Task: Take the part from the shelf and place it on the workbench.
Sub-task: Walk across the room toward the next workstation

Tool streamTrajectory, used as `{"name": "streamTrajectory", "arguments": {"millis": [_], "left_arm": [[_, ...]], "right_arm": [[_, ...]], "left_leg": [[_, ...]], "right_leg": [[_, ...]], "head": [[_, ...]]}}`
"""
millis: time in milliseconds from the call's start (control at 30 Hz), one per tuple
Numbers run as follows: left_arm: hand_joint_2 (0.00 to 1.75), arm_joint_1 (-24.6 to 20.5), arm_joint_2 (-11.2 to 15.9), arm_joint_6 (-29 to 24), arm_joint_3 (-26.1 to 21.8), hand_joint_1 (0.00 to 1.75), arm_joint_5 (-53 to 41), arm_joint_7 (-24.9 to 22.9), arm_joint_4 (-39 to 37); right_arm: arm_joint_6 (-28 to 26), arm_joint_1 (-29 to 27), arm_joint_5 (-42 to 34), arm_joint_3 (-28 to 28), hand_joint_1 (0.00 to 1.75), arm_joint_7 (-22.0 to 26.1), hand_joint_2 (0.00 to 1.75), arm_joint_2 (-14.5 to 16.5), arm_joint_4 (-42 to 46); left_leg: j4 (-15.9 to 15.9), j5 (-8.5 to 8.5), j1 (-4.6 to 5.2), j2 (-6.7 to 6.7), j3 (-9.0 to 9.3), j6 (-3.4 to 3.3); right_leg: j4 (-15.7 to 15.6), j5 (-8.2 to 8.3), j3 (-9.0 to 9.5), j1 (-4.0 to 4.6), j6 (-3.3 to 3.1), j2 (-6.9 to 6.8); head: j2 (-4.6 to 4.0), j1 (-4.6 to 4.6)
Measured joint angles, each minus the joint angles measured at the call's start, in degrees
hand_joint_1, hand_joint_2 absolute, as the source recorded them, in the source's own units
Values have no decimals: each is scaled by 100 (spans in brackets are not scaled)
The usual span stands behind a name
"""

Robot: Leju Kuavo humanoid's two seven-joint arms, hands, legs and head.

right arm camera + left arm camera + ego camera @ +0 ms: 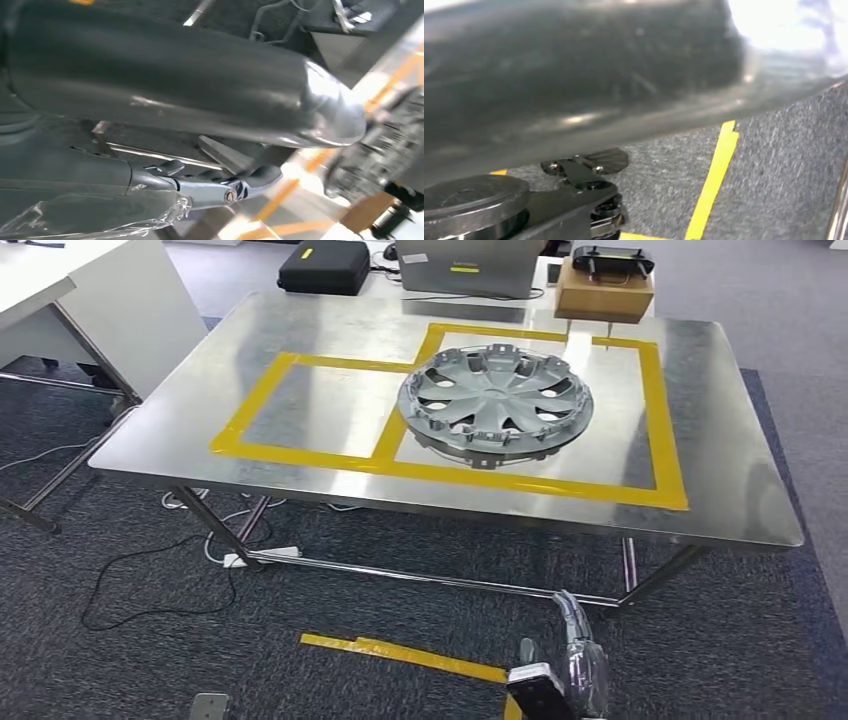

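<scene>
The part, a silver wheel cover (495, 405), lies flat on the steel workbench (722, 420), inside the right-hand yellow taped square. It appears blurred in the right wrist view (380, 150). My right hand (578, 660) hangs low in front of the bench, well below its front edge, holding nothing. In the right wrist view that hand (225, 185) has its fingers stretched out apart from the thick thumb. My left hand (584, 190) hangs over the carpet with nothing in it, its fingers away from the thumb.
At the bench's far edge stand a black case (323, 267), a grey laptop (470, 265) and a cardboard box (604, 290) with a controller on top. A white desk (80, 300) stands at the left. Cables (150, 580) and yellow floor tape (405, 653) lie below.
</scene>
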State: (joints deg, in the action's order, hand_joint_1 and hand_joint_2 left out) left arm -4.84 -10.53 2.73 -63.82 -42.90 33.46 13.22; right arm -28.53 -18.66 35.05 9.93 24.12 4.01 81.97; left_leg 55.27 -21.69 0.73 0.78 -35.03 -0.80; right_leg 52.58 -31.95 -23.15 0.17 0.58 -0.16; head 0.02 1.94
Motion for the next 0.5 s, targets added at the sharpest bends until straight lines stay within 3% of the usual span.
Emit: {"name": "streamTrajectory", "arguments": {"millis": [67,133,200,233,267,300,367,433,500], "left_arm": [[0,14,9,4,-13,0,-26,1,0],[0,26,19,7,-23,0,-52,1,0],[0,28,23,10,-40,0,-81,2,0],[0,28,26,14,-52,0,-96,3,0],[0,28,28,18,-63,0,-109,3,0],[0,27,31,22,-71,0,-123,3,0],[0,19,34,34,-81,0,-151,5,1],[0,6,36,41,-93,0,-186,9,1],[0,-2,37,42,-103,0,-222,19,0]], "right_arm": [[120,37,-8,-72,0,17,0,7,-238],[223,123,13,-189,0,20,0,33,-570],[317,253,62,-350,0,9,0,67,-996],[366,331,84,-448,0,7,0,87,-1242],[412,410,104,-556,0,9,0,111,-1495],[446,493,126,-674,0,14,0,139,-1752],[506,698,150,-960,0,34,0,188,-2337],[591,951,128,-1322,0,91,0,219,-3004],[659,1219,81,-1729,0,146,0,231,-3736]], "left_leg": [[66,-89,-21,-18,-70,68],[497,-591,-51,-41,-208,141],[1256,-1127,-85,-45,-359,201],[1547,-1208,-98,-45,-378,222],[1687,-1155,-110,-45,-330,235],[1620,-1006,-121,-45,-194,242],[961,-759,-134,-49,328,232],[230,-786,-123,-65,788,180],[-17,-851,-100,-76,878,123]], "right_leg": [[1,114,-126,-8,-83,-19],[0,244,-269,-27,-164,-40],[37,360,-426,-25,-184,-47],[71,414,-512,-25,-180,-50],[114,466,-606,-26,-171,-51],[161,512,-702,-29,-157,-50],[259,586,-893,-28,-110,-40],[337,659,-1025,-19,-40,-36],[362,747,-1095,-21,40,-42]], "head": [[0,13],[0,-13],[0,-42],[0,-41],[0,-43],[0,-44],[0,-48],[0,-51],[0,-54]]}}
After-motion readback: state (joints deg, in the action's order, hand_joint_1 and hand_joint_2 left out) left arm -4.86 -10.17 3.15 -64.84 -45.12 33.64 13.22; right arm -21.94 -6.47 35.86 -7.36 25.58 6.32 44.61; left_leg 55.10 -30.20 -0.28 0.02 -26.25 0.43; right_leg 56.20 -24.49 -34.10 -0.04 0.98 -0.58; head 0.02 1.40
